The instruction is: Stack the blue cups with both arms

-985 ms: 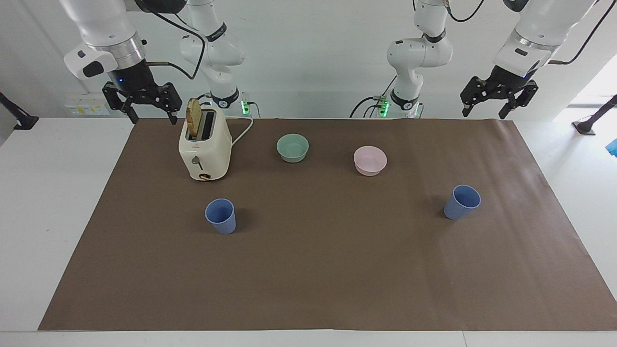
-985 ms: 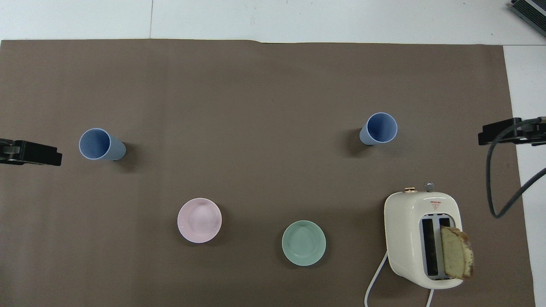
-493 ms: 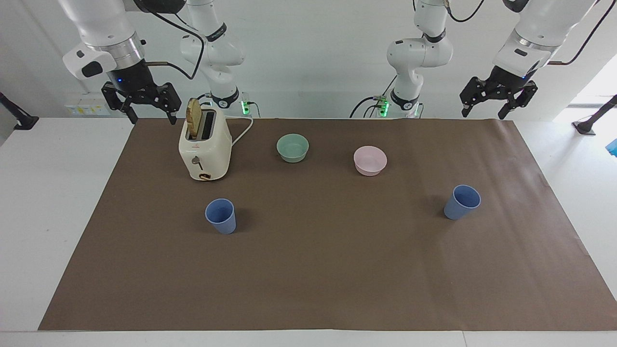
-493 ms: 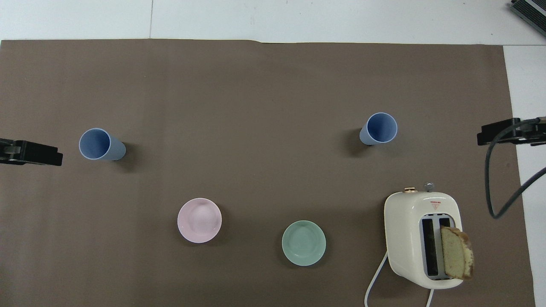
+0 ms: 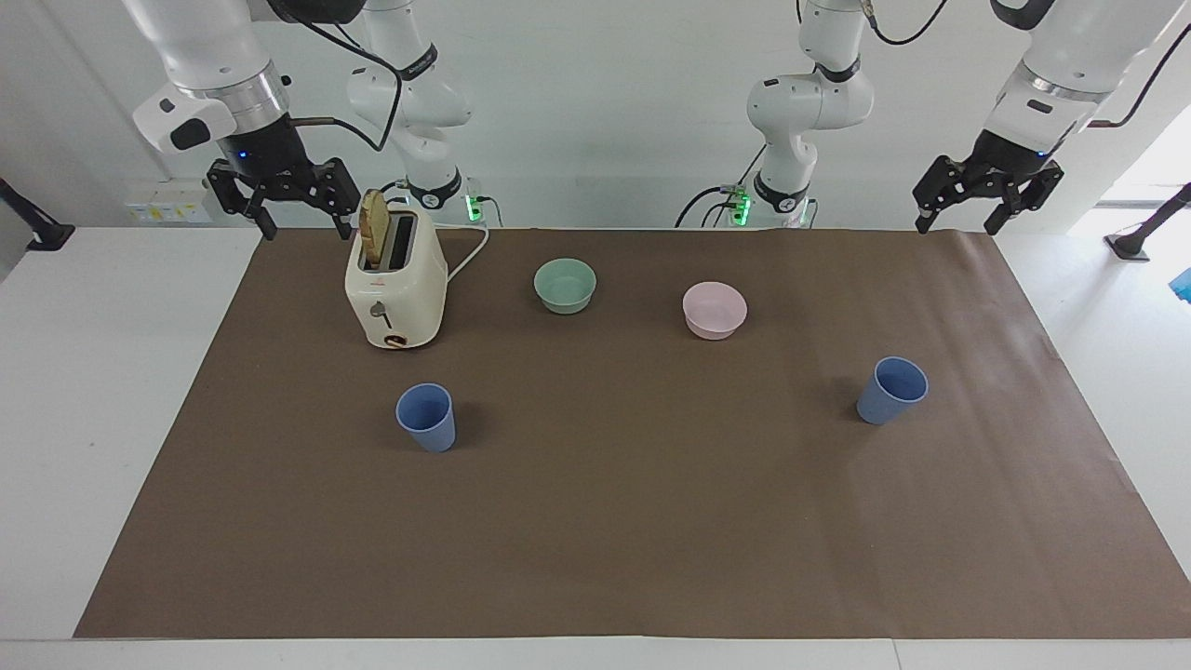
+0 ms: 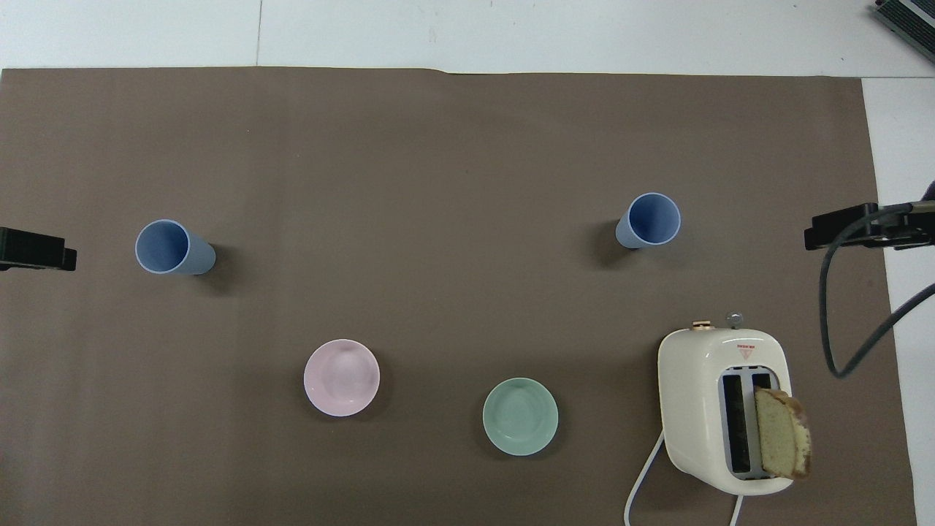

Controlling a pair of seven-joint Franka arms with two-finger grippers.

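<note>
2 tapered matte blue cups (image 5: 427, 418) (image 5: 891, 390) stand upright.

- left arm (image 5: 1061, 65): drops in from above at its own end of the table, wrist angled down
- left gripper (image 5: 988, 212): raised over the table, fingers spread, nothing held
- right arm (image 5: 209, 56): same pose at its own end
- right gripper (image 5: 300, 223): raised, fingers spread, nothing held
</note>
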